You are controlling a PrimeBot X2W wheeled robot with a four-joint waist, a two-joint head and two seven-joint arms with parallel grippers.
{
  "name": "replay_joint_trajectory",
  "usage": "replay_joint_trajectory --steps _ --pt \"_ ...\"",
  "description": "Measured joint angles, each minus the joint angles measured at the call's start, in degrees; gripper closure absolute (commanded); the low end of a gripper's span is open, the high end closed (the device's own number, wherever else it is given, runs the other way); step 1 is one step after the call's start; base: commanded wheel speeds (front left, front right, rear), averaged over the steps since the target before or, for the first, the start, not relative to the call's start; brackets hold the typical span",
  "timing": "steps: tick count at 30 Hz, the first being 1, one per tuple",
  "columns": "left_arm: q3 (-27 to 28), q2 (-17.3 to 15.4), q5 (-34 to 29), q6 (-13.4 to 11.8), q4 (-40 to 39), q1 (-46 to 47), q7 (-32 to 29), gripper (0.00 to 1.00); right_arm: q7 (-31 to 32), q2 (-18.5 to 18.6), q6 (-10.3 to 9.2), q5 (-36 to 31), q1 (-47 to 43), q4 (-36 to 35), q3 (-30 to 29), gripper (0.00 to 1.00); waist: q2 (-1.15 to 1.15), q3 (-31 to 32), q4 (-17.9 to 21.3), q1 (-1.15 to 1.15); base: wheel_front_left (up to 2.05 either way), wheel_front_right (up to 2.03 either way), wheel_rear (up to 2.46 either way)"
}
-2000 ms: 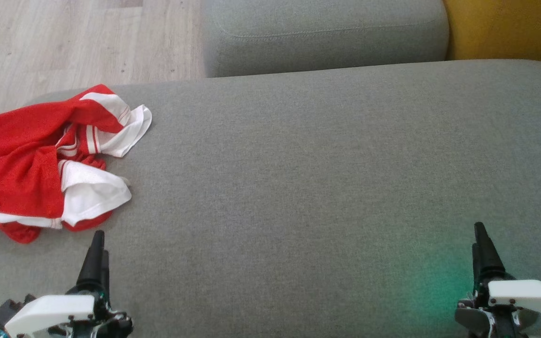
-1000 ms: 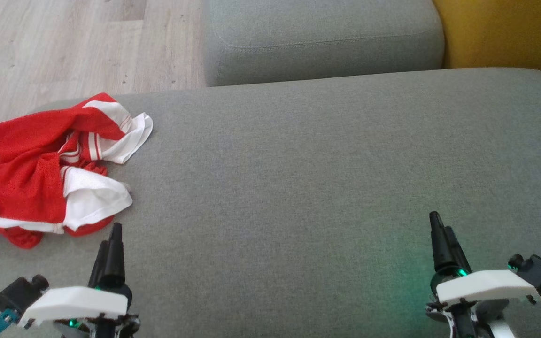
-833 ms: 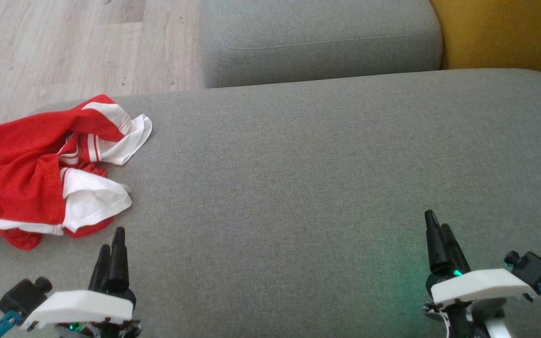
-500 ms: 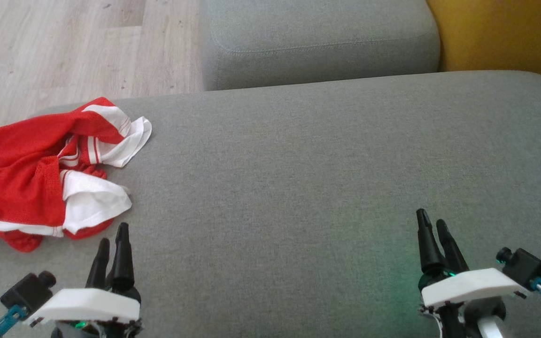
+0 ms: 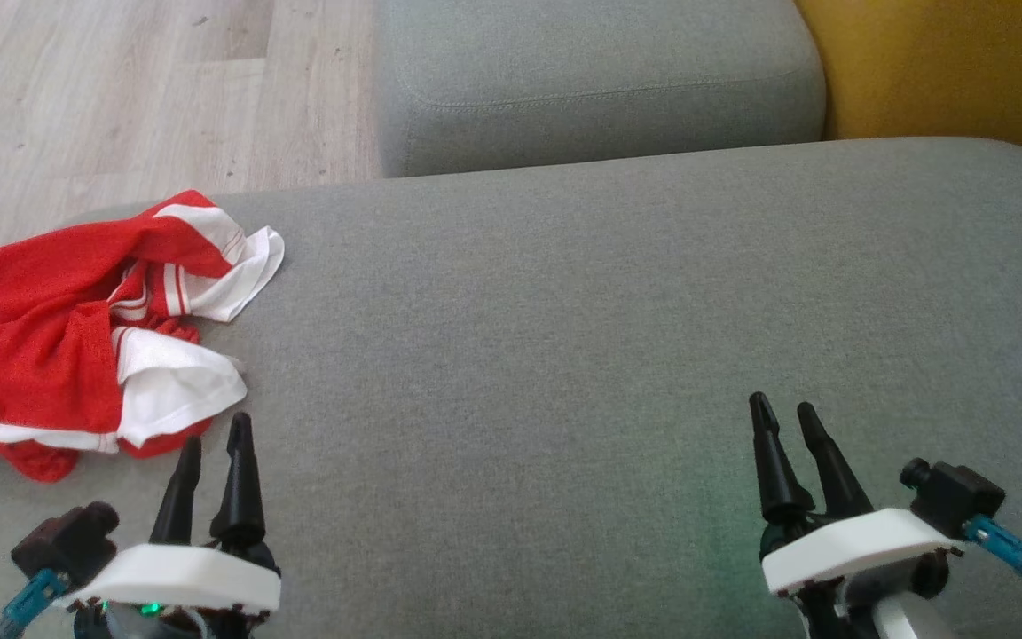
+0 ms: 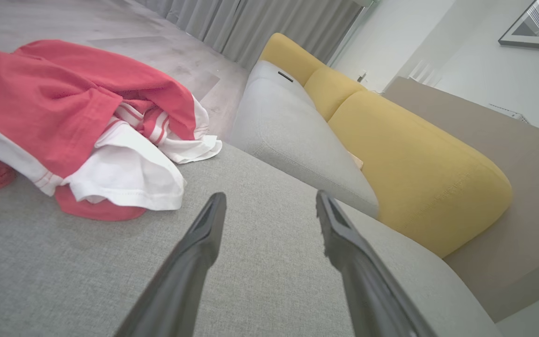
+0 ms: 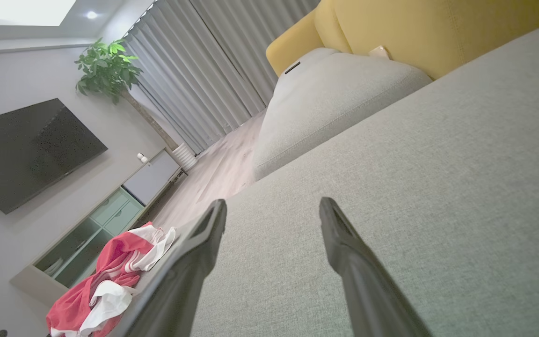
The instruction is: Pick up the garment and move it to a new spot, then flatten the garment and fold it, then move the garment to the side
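Red-and-white garment seen crumpled at left end of grey sofa seat. Left hand held just beside garment's near edge, fingers spread, nothing gripped. Right hand held well apart from garment, over bare seat, fingers likewise spread, nothing gripped.
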State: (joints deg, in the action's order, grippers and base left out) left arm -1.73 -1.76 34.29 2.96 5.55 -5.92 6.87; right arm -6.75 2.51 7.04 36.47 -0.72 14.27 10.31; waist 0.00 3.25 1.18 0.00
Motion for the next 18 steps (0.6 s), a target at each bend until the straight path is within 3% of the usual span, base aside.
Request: replay_joint_trajectory --steps 18 --pt "-1.1 -0.18 -12.15 0.05 -2.8 -1.87 2.9 0.0 -2.88 0.0 0.0 -12.21 -0.01 -0.71 1.21 0.0 0.0 0.27 0.93 0.0 0.0 0.0 0.0"
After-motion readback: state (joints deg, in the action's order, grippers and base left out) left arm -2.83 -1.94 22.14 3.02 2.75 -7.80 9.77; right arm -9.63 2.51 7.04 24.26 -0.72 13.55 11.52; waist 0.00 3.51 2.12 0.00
